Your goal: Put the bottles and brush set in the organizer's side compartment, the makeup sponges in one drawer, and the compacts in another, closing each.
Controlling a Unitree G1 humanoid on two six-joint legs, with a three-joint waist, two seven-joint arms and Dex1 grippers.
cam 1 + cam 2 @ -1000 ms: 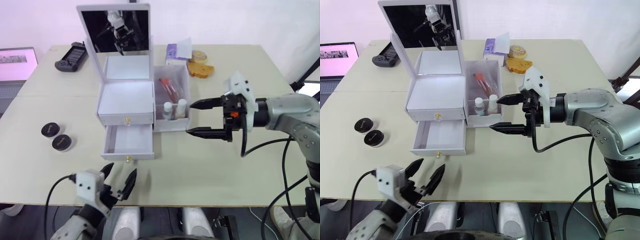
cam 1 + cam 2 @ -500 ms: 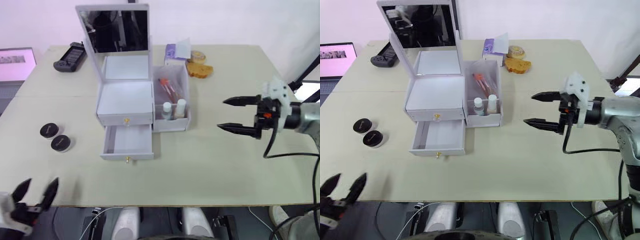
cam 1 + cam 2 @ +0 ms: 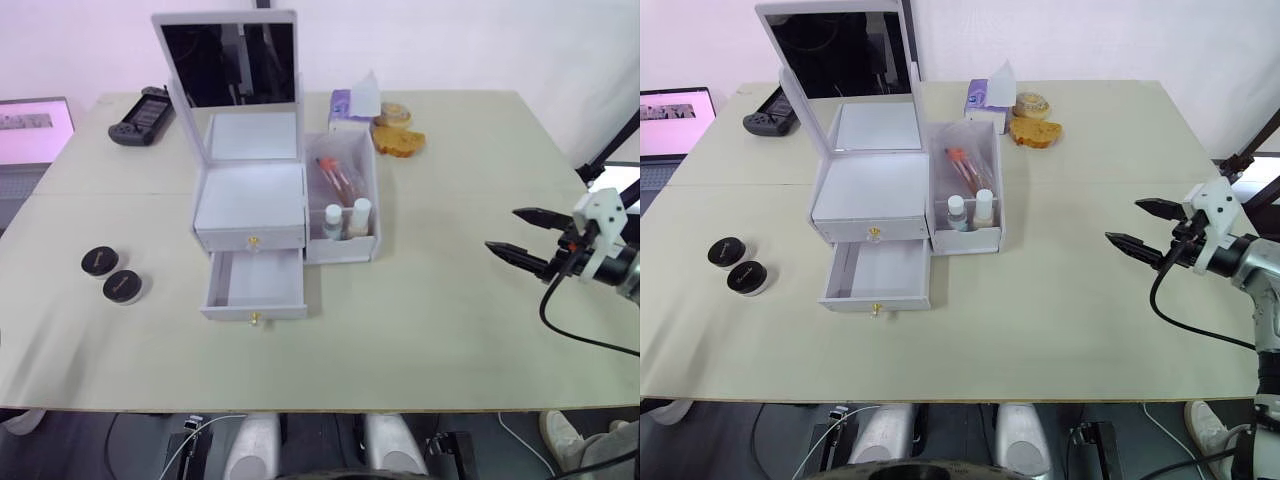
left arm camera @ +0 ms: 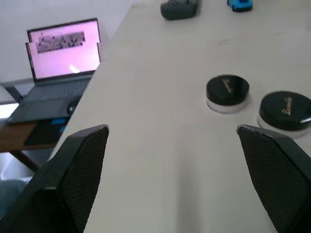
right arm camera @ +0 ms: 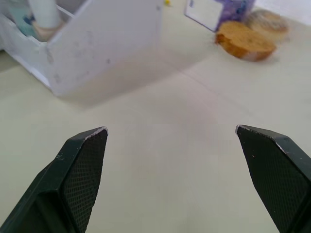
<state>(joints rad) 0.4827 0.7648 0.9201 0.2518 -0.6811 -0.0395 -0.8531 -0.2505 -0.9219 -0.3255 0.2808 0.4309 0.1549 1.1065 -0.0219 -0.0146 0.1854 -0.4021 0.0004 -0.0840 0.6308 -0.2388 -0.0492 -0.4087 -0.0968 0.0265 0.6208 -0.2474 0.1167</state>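
Compacts (image 3: 111, 274) on bench (image 3: 450, 330): light, rigid, smooth lids; take by rim. Both grippers' fingers apart, empty: right gripper (image 3: 518, 233), left gripper (image 4: 172, 174).

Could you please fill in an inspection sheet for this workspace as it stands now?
Surface: beige table, in two joined sections.
Job's things: white organizer, mirror lid up, lower drawer open and empty, upper shut; two bottles and the brush set in its side compartment; two black compacts on the table to its left; two sponges behind it.
Clutter: tissue pack, game controller.
Grippers: right tool open over the table's right edge; left tool open, facing the compacts.
Cables: black cable from the right tool.
Surroundings: open laptop beside the table.
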